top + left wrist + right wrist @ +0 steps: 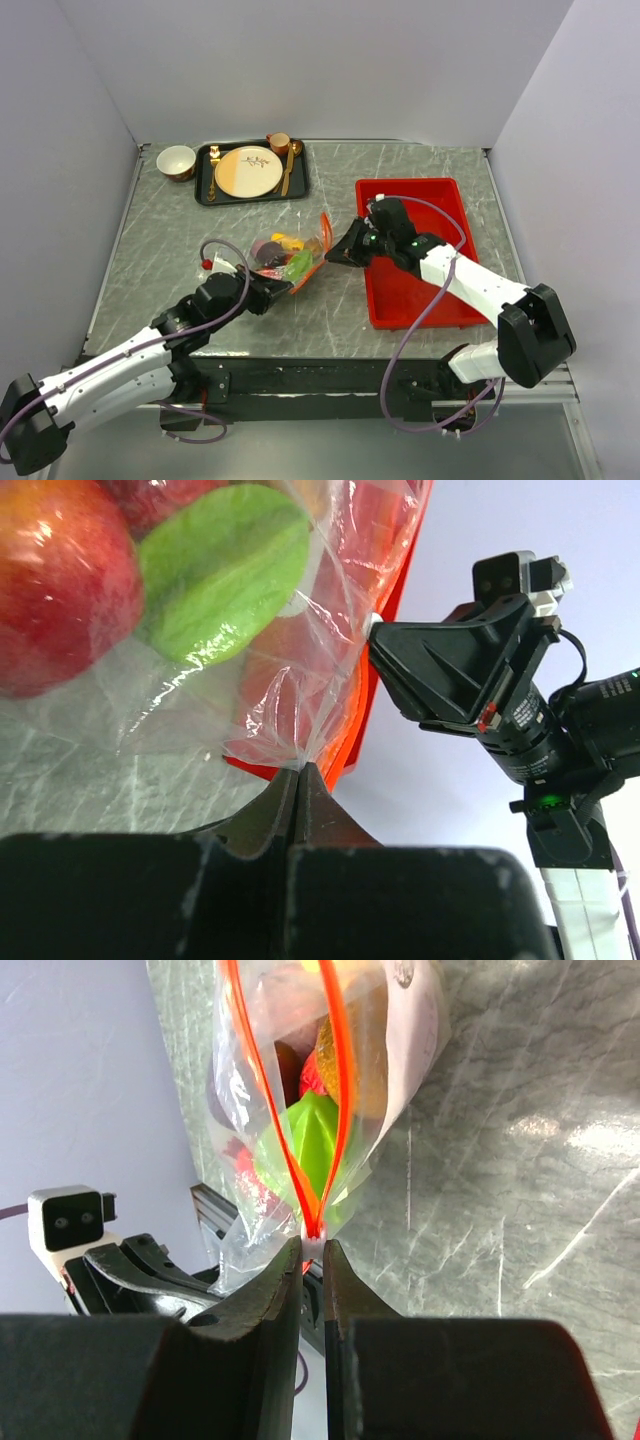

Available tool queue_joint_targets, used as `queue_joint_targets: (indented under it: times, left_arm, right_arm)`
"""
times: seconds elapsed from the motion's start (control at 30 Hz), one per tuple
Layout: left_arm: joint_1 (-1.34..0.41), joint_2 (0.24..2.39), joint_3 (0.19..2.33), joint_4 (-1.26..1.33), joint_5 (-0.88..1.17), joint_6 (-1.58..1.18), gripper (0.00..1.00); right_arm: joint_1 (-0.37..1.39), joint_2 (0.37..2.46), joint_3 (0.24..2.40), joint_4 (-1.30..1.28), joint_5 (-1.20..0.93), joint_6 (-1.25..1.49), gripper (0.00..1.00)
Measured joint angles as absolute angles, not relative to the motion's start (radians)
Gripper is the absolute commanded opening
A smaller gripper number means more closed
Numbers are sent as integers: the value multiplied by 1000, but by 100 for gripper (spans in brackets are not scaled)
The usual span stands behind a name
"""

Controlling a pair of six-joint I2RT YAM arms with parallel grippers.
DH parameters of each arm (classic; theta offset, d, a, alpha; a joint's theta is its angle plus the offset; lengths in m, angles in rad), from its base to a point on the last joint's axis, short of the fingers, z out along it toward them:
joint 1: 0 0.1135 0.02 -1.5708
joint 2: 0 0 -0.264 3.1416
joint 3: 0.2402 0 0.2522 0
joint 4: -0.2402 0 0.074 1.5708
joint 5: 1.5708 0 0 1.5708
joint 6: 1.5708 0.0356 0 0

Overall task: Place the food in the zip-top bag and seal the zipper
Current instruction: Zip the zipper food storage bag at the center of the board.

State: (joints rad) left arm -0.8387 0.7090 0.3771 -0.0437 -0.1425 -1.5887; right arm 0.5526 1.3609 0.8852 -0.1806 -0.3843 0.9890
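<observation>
Bag [300, 262] hangs between both grippers, food [220, 570] inside. Zipper [345, 1090] not closed: two orange sides spread in V. V tip pinched tight in right gripper [312, 1250]. Strip runs straight away from that gripper, long way. Left gripper [300, 780] squeezed on clear bag corner, low, arm reaching in from left. Right arm nearer zipper, stretched left over tray [440, 200]. Next move, likely: press along strip.
</observation>
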Motion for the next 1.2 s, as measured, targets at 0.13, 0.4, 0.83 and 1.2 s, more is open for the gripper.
queue_joint_targets:
  times: [0.13, 0.4, 0.83, 1.2]
  left_arm:
    - [-839, 700, 377, -77, -156, -1585, 1]
    - [-839, 657, 384, -142, -199, -1583, 1]
    - [-839, 617, 393, -207, -235, -1583, 1]
    - [-839, 582, 393, -247, -245, -1587, 1]
  right_arm:
    - [544, 1369, 890, -182, -390, 979, 6]
    - [517, 1407, 906, -179, -414, 974, 5]
    - [479, 1452, 937, -179, -434, 947, 5]
    - [447, 1478, 977, -182, -440, 929, 5]
